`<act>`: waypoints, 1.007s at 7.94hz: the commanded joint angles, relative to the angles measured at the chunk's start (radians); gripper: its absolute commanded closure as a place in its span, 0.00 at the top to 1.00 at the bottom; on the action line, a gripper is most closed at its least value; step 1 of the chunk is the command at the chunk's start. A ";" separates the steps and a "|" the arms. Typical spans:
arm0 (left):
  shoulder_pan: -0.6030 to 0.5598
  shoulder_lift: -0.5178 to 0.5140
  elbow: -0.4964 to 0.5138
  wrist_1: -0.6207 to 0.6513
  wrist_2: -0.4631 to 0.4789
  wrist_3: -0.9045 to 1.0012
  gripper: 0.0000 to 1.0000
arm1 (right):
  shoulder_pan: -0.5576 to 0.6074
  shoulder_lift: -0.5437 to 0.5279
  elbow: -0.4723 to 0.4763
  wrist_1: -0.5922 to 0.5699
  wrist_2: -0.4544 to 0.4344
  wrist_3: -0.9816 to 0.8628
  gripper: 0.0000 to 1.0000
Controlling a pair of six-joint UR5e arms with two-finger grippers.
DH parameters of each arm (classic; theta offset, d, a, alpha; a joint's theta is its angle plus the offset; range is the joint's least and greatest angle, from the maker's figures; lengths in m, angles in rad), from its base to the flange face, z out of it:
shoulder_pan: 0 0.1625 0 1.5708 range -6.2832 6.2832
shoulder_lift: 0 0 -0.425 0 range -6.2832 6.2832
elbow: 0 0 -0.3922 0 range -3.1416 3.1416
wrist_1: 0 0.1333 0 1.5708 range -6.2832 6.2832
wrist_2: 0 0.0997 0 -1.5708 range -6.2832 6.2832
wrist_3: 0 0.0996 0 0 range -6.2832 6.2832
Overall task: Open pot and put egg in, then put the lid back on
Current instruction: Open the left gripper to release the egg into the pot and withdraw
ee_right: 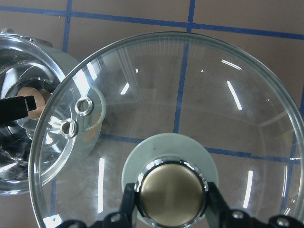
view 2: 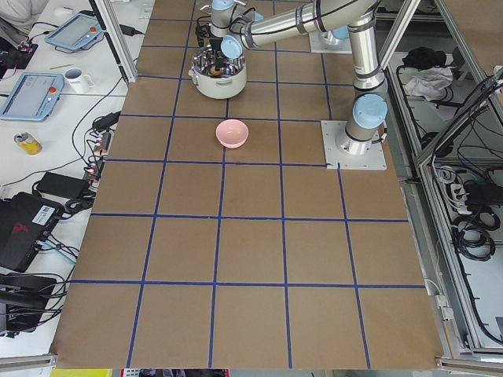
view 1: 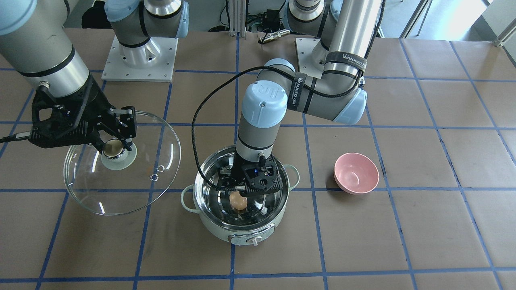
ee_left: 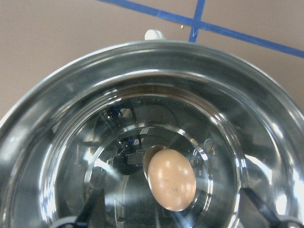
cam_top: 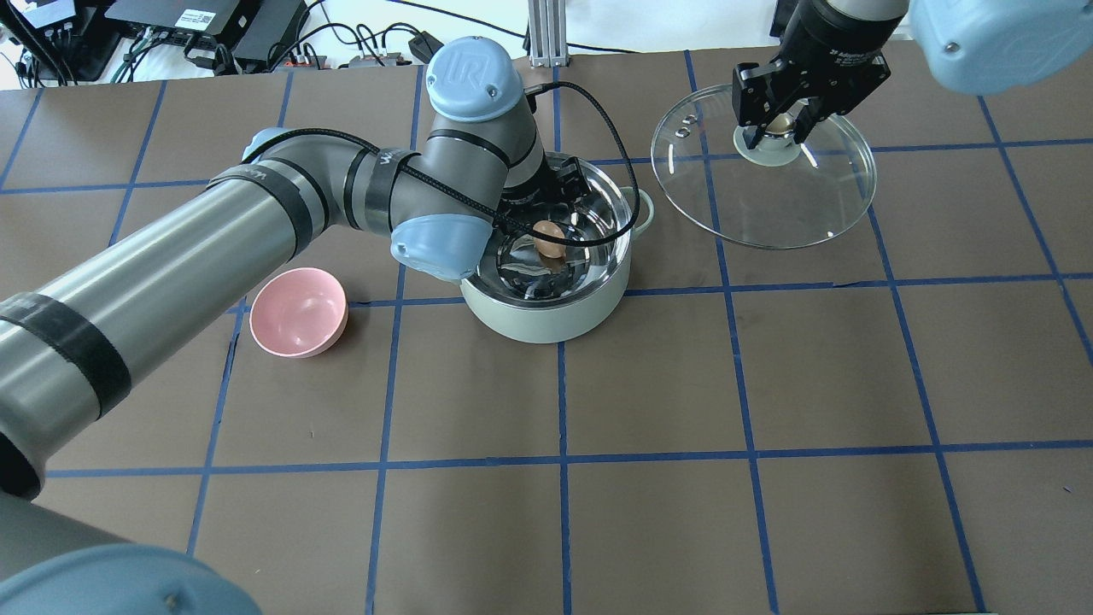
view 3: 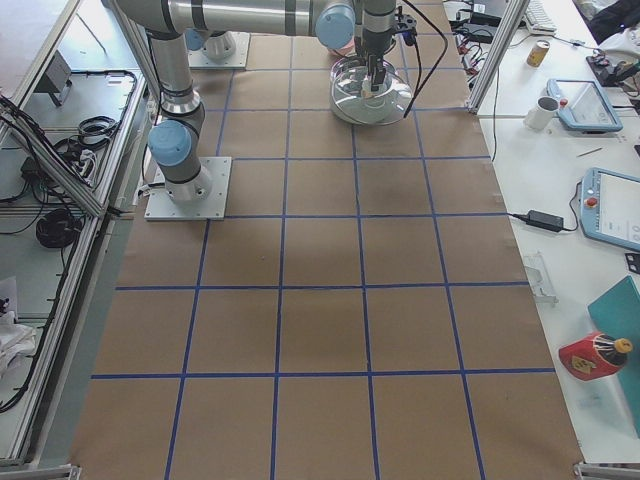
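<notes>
The mint-green pot stands uncovered on the table and also shows in the overhead view. The brown egg lies on the pot's steel bottom. My left gripper reaches down inside the pot, just above the egg. It is open: its fingers stand wide on either side of the egg without touching it. My right gripper is shut on the gold knob of the glass lid. It holds the lid tilted, off to the pot's side.
A pink bowl sits empty on the table on the pot's other side, also seen in the overhead view. The left arm's black cable loops over the pot rim. Brown table with a blue tape grid lies all around.
</notes>
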State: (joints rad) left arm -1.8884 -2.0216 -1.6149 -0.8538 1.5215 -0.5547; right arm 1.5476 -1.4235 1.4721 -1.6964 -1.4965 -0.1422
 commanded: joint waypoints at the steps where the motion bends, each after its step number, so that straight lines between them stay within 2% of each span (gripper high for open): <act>1: 0.014 0.104 0.007 -0.097 0.012 0.114 1.00 | 0.009 0.000 0.002 -0.002 0.010 0.030 0.00; 2: 0.065 0.157 0.012 -0.185 0.009 0.127 1.00 | 0.014 0.005 0.002 -0.005 0.010 0.045 0.00; 3: 0.127 0.220 0.012 -0.302 0.014 0.244 1.00 | 0.037 0.011 0.002 -0.017 0.009 0.050 0.00; 4: 0.171 0.298 0.012 -0.397 0.064 0.347 1.00 | 0.078 0.012 0.002 -0.023 0.005 0.090 0.00; 5: 0.207 0.345 0.010 -0.459 0.106 0.364 1.00 | 0.125 0.020 0.002 -0.060 0.005 0.184 0.00; 8: 0.238 0.464 0.041 -0.637 0.114 0.420 1.00 | 0.291 0.093 -0.015 -0.146 -0.005 0.335 0.00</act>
State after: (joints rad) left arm -1.6741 -1.6263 -1.5962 -1.3894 1.6283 -0.1649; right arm 1.7443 -1.3803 1.4668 -1.7879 -1.4987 0.1046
